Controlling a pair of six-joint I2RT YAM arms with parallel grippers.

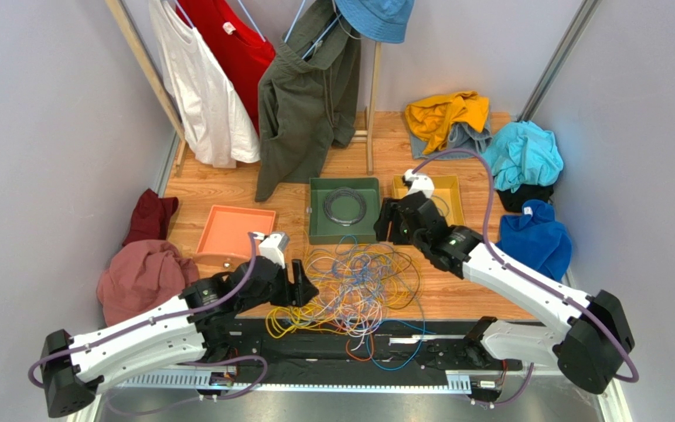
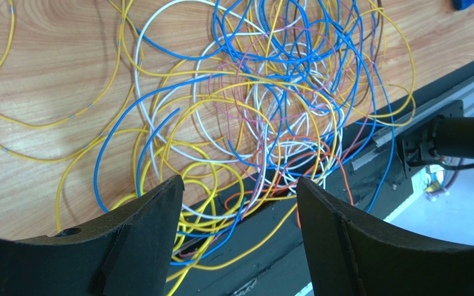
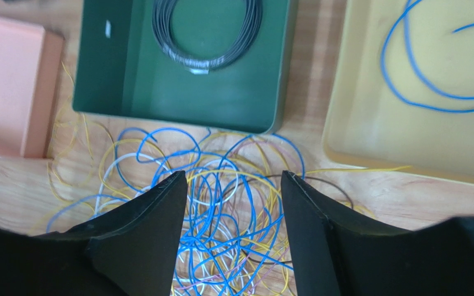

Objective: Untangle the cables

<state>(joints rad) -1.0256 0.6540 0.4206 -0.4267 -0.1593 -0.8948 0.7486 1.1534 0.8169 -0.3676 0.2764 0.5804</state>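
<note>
Left gripper [image 2: 239,185]: jaws apart, holding nothing, at the near-left edge of the cables [image 1: 359,286]. Right gripper [image 3: 233,179]: likewise apart, over their far edge (just short of the green tray [image 3: 270,120]). Near strands overhang the black rail [image 1: 315,338].

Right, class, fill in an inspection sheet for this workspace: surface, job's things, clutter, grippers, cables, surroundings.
Surface: wooden table, partly covered.
Job's things: tangled cables mid-table, some over the near edge; grey coil in green tray; blue cable in yellow tray.
Clutter: clothes heaps at both sides.
Grippers: left gripper open over the tangle; right gripper open, holding nothing.
Cables: lilac hoses along both arms.
Surroundings: hanging garments behind, grey walls.
</note>
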